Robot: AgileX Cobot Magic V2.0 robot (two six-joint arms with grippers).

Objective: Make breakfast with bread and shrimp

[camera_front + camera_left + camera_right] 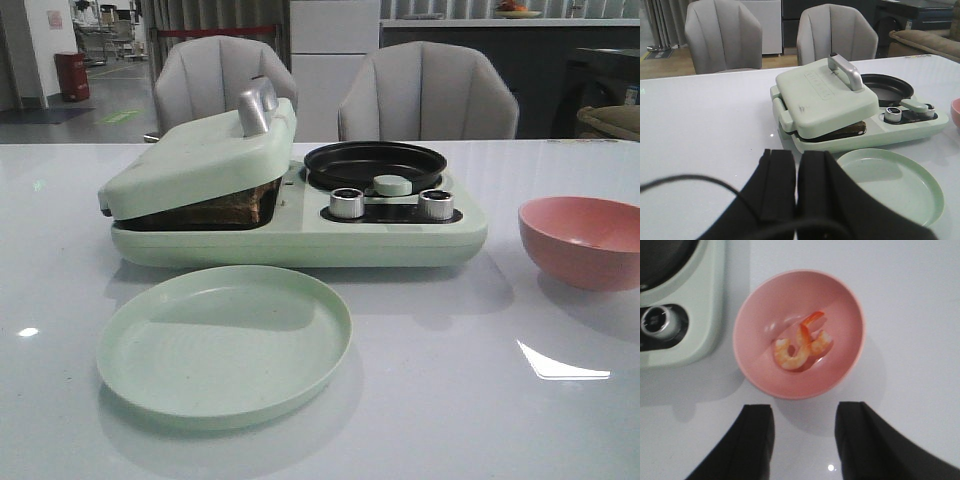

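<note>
Nearest the robot on the white desk (450, 400), left of centre: an empty pale green plate (224, 342). Right of it and a little farther back, a pink bowl (799, 333) holding two small curled orange-pink shrimp (801, 346), lying touching one another at the bowl's bottom. Right tool (804, 432) hangs above the near rim of the bowl, black fingers (756, 440) spread apart, nothing between them. Left tool (796, 187) is over the desk left of the plate, fingers pressed together, empty. Behind the plate: pale green breakfast maker (300, 235). Its left half is a sandwich press, lid (200, 155) with silver handle (256, 106) resting tilted, not fully down; dark-crusted bread (235, 205) visible in the gap between lid and base. Right half: round black frying pan (375, 163), in front of it two silver knobs (347, 203) and its pale green handle (392, 185). Beyond the desk, two grey chairs (428, 92)
</note>
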